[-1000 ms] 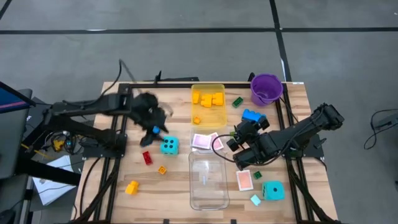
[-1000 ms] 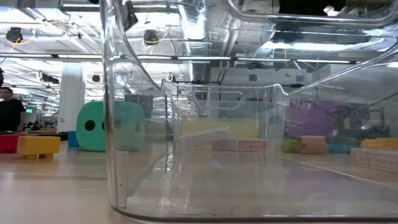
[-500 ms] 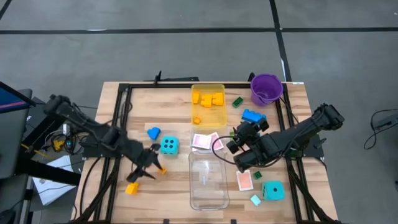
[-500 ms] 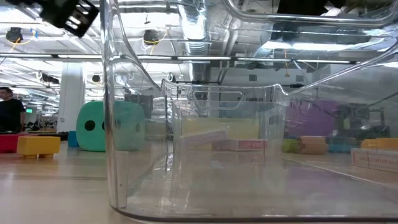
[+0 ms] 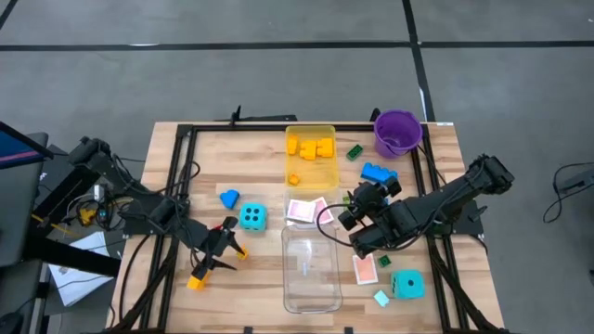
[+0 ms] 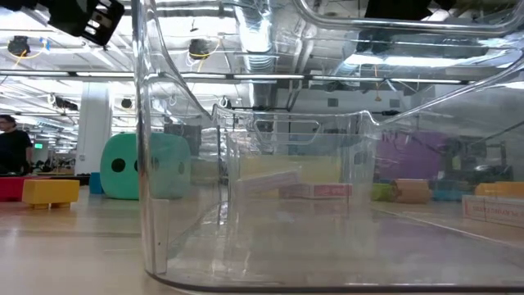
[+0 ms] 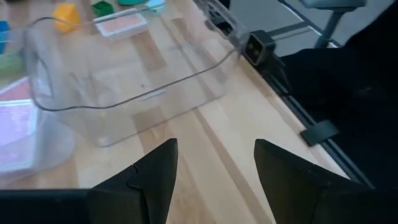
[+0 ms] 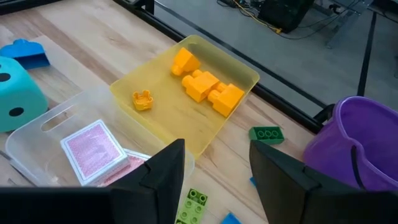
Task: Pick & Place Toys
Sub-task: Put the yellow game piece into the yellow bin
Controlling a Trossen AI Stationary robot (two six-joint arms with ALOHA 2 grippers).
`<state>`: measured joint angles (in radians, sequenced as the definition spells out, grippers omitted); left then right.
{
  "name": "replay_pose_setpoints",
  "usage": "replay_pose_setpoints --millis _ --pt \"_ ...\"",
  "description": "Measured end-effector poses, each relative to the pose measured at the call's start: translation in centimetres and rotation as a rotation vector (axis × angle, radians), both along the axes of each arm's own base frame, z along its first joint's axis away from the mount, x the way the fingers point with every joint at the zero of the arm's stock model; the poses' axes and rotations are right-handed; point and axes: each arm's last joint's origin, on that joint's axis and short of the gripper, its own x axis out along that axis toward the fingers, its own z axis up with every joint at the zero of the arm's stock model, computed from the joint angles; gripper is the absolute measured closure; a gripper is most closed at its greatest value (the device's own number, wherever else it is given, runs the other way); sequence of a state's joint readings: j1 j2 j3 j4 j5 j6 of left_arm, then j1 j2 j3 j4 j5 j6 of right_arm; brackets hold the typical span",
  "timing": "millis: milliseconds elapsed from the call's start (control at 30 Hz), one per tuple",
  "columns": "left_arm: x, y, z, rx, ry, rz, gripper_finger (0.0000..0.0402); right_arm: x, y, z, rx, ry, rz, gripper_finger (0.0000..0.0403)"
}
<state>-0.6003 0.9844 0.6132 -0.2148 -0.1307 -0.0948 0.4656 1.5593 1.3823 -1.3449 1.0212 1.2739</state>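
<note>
Left hand (image 5: 223,249), fingers apart and empty, is hovering at the clear tray's (image 5: 311,278) nine o'clock, right hand (image 5: 355,215), spread too, waiting at two o'clock.

Two dark fingers (image 7: 149,180) of the left gripper (image 7: 214,177) parted over bare wooden table (image 7: 205,134). Just beyond, a clear rectangular tray (image 7: 124,87), seemingly empty. Pink-backed playing card (image 7: 121,25) past the tray's far rim, beside a green brick (image 7: 101,7) and an orange brick (image 7: 65,15). More pink cards (image 7: 15,134) at the tray's side. Black frame rail (image 7: 267,56) along the table edge.
</note>
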Motion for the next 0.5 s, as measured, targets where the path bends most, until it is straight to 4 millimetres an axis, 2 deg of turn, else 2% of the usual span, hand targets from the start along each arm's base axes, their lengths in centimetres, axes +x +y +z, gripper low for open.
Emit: replay_pose_setpoints --millis 233,500 --pt "0.4 0.1 -0.7 0.065 -0.004 0.078 0.0192 0.0 0.0 0.0 0.001 0.001 0.001 0.0230" --pt "1.0 -0.4 -5.2 0.145 0.090 0.069 0.0172 0.0 0.0 0.0 0.006 0.004 0.001 0.0230"
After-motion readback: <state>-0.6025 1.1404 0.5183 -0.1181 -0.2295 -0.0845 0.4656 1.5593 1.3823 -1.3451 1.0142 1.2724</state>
